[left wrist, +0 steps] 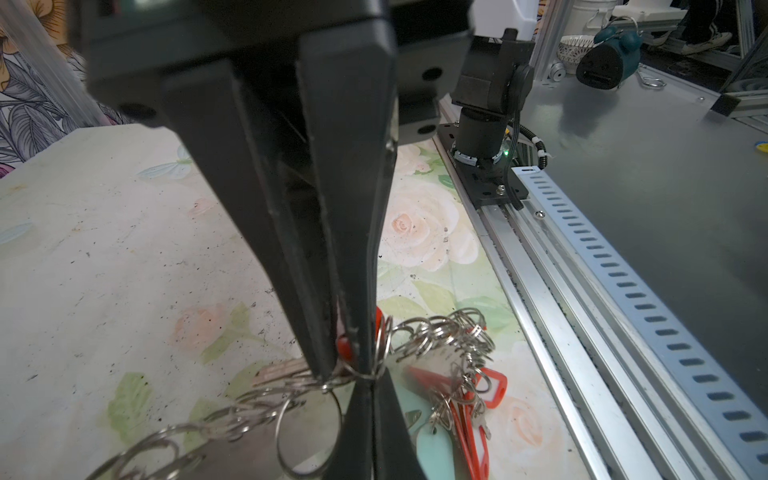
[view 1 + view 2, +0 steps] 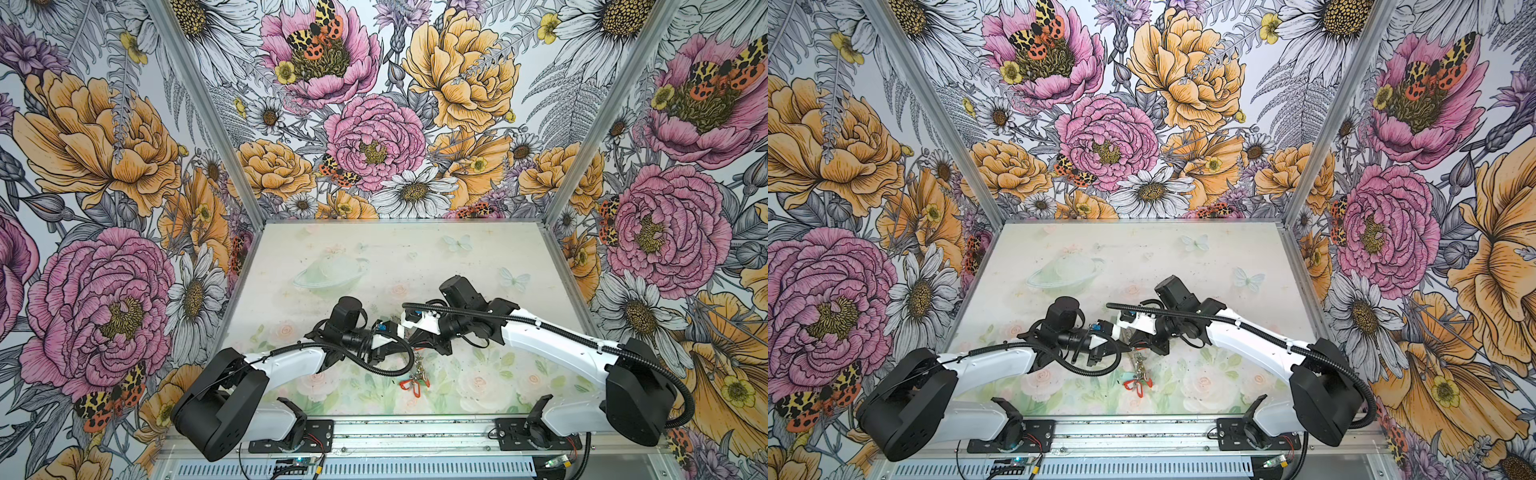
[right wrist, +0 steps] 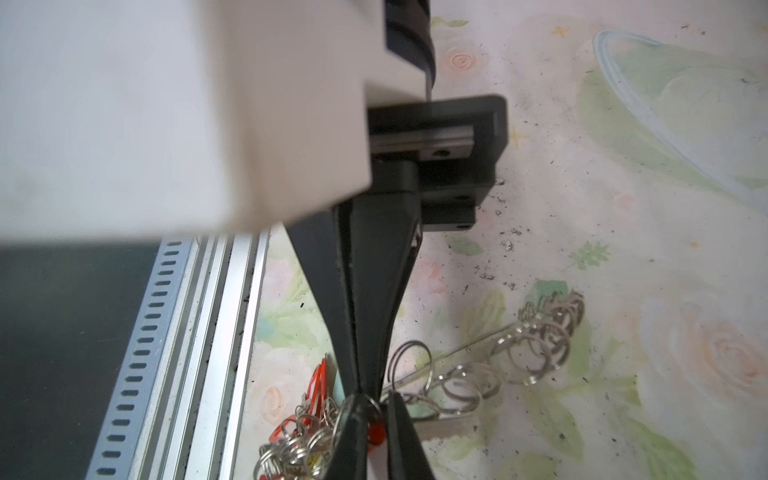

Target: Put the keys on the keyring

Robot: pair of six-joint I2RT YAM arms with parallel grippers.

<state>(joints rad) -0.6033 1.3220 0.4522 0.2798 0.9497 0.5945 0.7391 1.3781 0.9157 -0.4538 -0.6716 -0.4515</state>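
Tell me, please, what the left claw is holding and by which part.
The left claw pinches a wire ring by its edge, at the fingertips.

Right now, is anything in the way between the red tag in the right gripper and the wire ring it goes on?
Nothing visible does. The left gripper pinches a wire ring tip to tip with the right gripper, and the red tag sits right against it; neighbouring rings crowd close.

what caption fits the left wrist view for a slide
Left gripper pinching a silver wire ring amid others, red tags nearby
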